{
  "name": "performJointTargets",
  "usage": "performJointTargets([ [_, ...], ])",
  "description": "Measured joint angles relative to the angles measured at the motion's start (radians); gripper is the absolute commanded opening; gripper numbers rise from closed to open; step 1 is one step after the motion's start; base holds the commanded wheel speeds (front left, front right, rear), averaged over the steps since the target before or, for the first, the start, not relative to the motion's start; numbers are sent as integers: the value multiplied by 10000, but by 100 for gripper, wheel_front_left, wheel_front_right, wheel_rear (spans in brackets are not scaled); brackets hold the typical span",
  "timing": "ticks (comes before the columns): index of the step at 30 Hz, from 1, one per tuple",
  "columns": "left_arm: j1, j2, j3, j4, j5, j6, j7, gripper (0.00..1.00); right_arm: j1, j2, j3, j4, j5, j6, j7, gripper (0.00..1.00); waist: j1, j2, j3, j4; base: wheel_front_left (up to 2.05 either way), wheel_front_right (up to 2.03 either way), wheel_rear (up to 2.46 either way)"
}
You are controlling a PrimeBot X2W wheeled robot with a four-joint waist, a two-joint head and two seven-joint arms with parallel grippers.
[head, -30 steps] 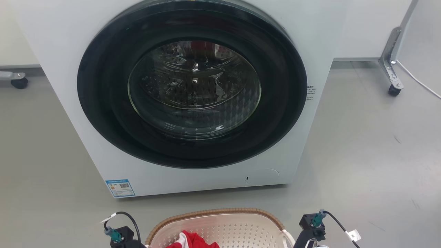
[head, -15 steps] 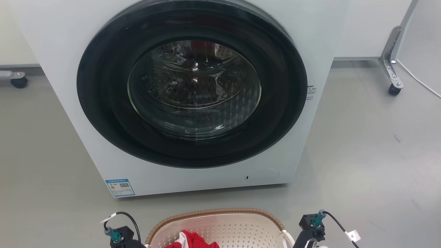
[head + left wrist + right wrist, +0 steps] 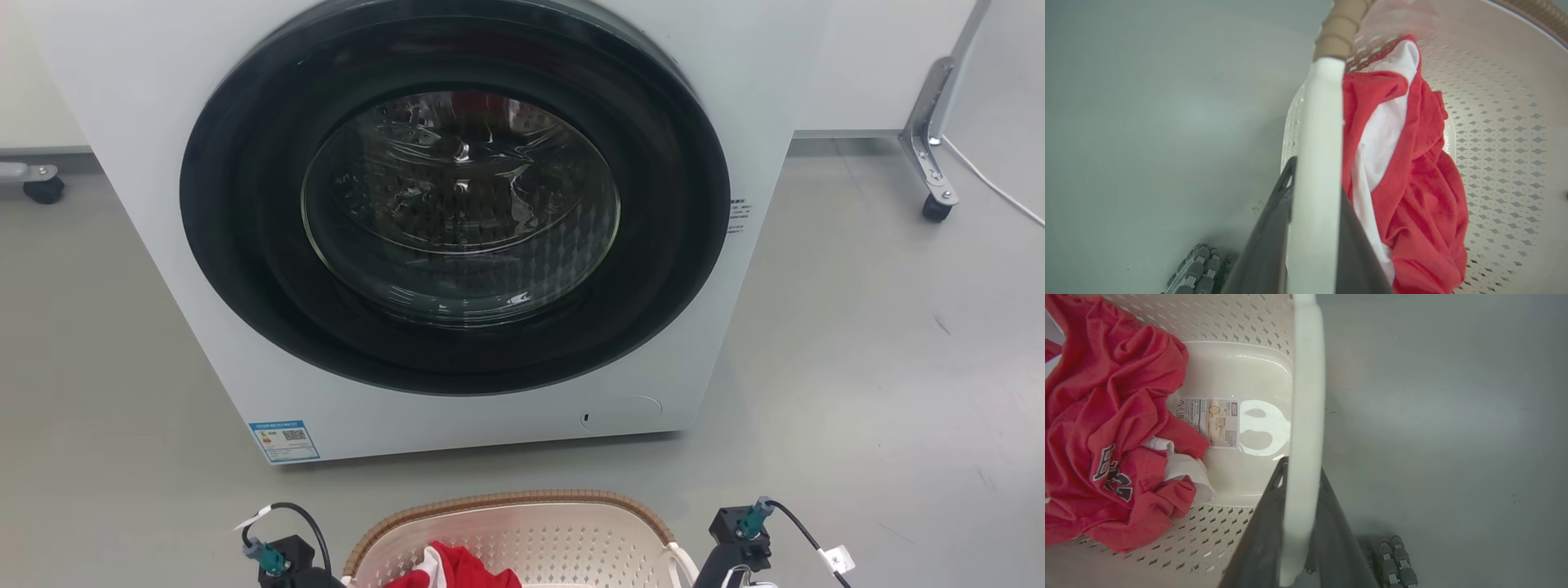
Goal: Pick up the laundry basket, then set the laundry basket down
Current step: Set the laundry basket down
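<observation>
Slight camera shift; laundry basket (image 3: 506, 498) crosswise, handles (image 3: 1303, 396) clamped in left pincer (image 3: 1316, 179), right pincer (image 3: 1302, 465)

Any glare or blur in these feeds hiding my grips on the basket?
Head view: mostly sharp, though reflections streak the washer door glass. Left wrist view: the laundry basket's handle and the dark fingers are close and soft. Right wrist view: a glare patch on the basket bottom beside the label.

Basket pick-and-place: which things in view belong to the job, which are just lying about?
Job: laundry basket, left claw, right claw, each shut on a white handle.
Lying about: red-and-white garment in the basket, washing machine, caster leg, white cable.
</observation>
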Motion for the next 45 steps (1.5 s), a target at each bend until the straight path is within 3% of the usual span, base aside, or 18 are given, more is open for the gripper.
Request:
performJointTargets([
  [16,-167,4,12,-194,-38,8,-1009,0,-313,-6,4,-86,8,-268,-1358,0,1,0,933,-46,0,0,0],
  [45,-2010,286,-328,-1060,545,8,-2851,0,-2241,-148,42,-25,-802,-487,-3942,0,3,1,4779,-30,0,0,0],
])
